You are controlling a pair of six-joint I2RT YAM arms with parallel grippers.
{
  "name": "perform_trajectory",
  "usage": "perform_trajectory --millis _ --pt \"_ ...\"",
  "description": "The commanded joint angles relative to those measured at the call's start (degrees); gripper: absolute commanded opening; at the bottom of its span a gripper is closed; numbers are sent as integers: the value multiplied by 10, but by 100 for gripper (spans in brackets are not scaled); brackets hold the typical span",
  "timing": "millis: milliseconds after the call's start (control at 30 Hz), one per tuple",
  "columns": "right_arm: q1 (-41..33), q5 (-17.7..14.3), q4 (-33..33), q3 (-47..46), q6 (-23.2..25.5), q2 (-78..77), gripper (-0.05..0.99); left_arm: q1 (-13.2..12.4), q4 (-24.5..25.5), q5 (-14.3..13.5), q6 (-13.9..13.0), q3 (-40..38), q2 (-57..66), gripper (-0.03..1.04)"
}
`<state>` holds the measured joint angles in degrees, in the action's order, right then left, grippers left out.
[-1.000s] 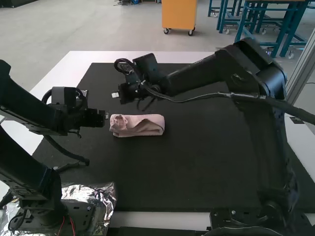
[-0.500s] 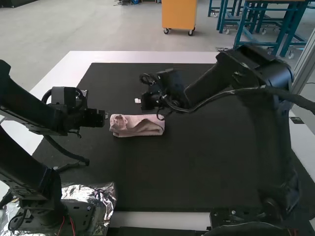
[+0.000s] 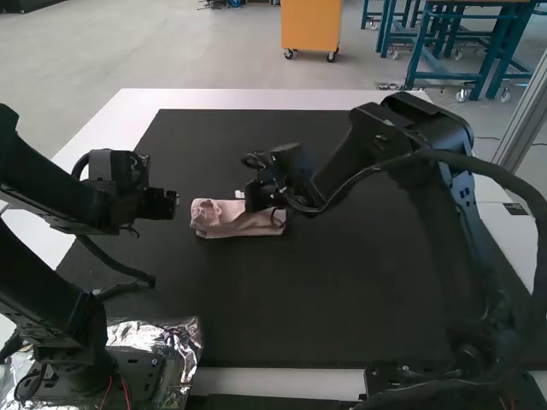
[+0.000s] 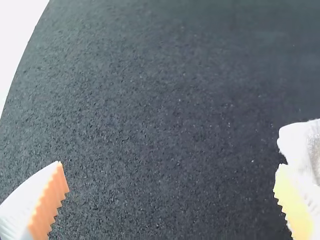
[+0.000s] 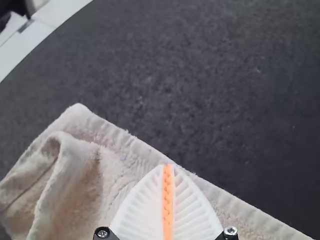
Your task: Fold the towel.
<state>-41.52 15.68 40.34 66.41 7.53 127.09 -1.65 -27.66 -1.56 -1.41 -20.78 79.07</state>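
So, largest first: one white table [image 3: 256,99] lay under everything, and one dark mat [image 3: 299,299] covered most of it. Two arms stood over the mat, the right arm [image 3: 385,128] reaching inward across it and the left arm [image 3: 51,188] at the other side. One crinkled sheet of foil [image 3: 178,337] lay around the left arm's base.

Then came the star of the show, one pale pink towel [image 3: 224,224], folded into a narrow bundle on the mat, with a rumpled fold at its left end; how many layers it had, I couldn't tell.

Two grippers, and what a contrast! The right gripper [image 3: 240,195] was right at the towel's far side, and in its wrist view its two ribbed fingers [image 5: 145,205] were pressed together over the cloth, near a long edge. Whether they touched it, I couldn't say. The left gripper [image 3: 175,201] sat to the left of the bundle, a gap between them in the high view, its two fingers spread wide with only bare mat between the orange pads [image 4: 50,202].
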Motion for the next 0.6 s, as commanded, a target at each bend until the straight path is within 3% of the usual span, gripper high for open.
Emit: perform_trajectory --millis 0,567 --pt "-15 0 11 6 8 11 -3 -4 0 -11 -10 -23 -9 97" --pt "-31 -17 39 20 7 64 -2 -5 52 -11 -10 -60 -49 97"
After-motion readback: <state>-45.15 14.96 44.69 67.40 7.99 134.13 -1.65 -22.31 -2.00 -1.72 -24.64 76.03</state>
